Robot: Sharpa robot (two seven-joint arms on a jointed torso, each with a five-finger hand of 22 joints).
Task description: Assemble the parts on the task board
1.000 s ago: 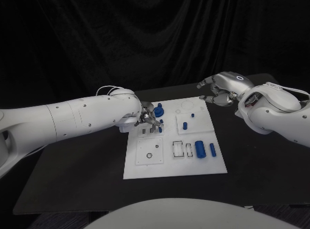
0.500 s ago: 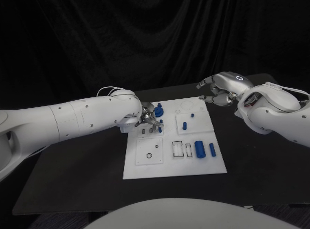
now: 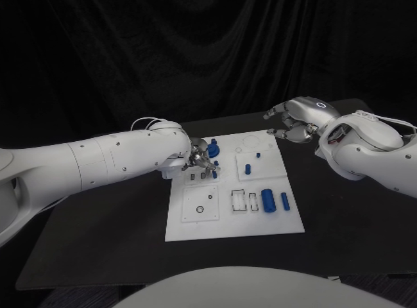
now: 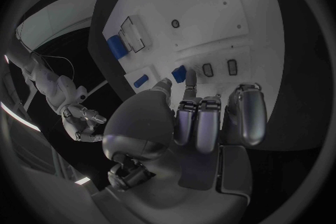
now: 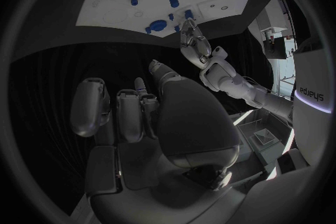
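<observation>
Left hand [image 3: 200, 160] barely shifted since a second ago, pinching small blue part [image 4: 179, 73] at task board [image 3: 235, 217]; insertion unfinished. Right hand [image 3: 296, 120] curled, holding nothing, aloft.

Black table [image 3: 107, 244] under the board, dark draped curtain [image 3: 208, 51] behind

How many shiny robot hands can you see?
2. The left hand is over the task board's far left part, among the blue parts. The right hand hovers past the board's far right corner, holding nothing.
</observation>
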